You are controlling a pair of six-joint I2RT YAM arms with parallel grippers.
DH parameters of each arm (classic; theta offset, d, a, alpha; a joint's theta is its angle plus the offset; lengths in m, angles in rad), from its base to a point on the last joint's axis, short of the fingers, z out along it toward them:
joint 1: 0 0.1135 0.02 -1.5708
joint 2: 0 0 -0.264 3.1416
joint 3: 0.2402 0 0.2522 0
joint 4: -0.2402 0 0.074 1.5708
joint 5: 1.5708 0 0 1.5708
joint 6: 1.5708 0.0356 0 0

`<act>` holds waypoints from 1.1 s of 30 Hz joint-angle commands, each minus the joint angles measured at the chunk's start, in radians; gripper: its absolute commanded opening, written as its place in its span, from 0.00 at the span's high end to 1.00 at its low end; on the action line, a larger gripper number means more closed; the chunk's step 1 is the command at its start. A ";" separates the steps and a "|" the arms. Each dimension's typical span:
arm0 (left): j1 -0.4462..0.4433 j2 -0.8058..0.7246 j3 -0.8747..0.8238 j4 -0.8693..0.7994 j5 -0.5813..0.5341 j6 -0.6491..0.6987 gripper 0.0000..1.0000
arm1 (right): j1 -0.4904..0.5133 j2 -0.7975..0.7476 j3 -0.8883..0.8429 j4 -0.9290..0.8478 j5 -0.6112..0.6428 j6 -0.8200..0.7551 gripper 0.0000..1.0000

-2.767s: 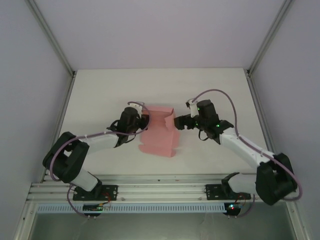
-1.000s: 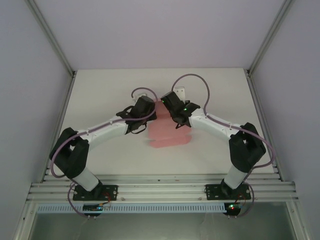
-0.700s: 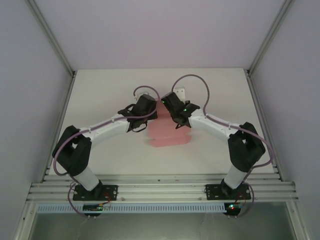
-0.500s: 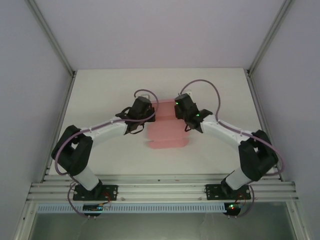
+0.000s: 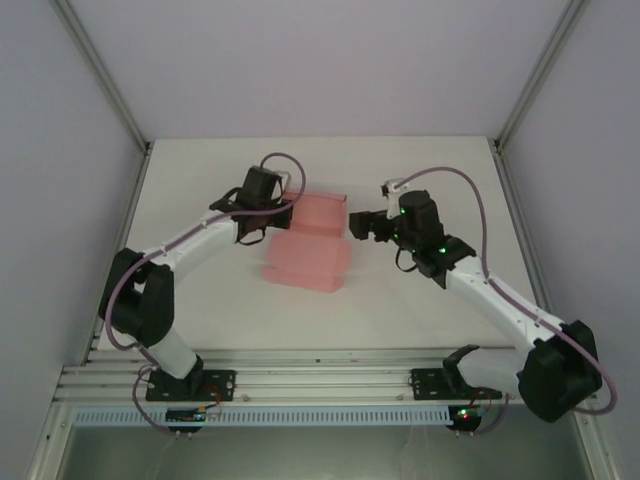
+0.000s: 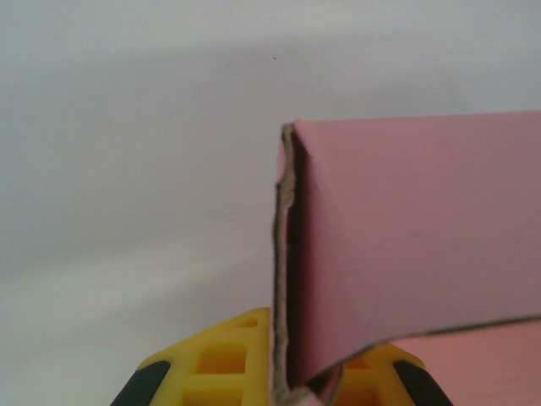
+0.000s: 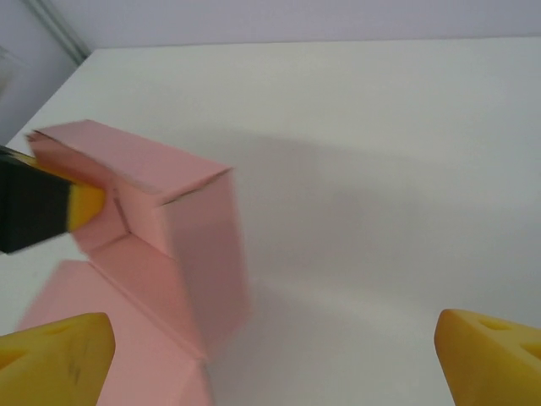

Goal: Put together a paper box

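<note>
My left pincer (image 6: 292, 376) is pinching the raised wall of the pink paper box (image 5: 308, 250) at its far left end. The rough card edge runs down between the yellow fingers (image 6: 224, 368). The box lies part-folded near the middle of the tabletop (image 5: 440, 170), its near panel flat and its far panel standing up. My right pincer (image 5: 358, 226) hangs spread wide just beside the box's right side, apart from it.
</note>
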 commanded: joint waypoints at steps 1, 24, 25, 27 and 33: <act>-0.010 0.033 0.078 -0.252 0.084 0.348 1.00 | -0.046 -0.070 -0.074 -0.149 0.056 0.060 0.01; -0.276 0.573 0.683 -0.717 -0.467 1.051 0.89 | -0.273 -0.245 -0.220 -0.366 -0.027 0.068 0.01; -0.278 0.599 0.720 -0.729 -0.474 1.051 0.86 | -0.275 -0.247 -0.223 -0.367 -0.027 0.068 0.01; -0.280 0.647 0.770 -0.751 -0.474 1.044 0.86 | -0.281 -0.251 -0.230 -0.372 -0.031 0.070 0.01; -0.280 0.671 0.840 -0.773 -0.439 1.020 0.57 | -0.295 -0.267 -0.244 -0.376 -0.042 0.070 0.01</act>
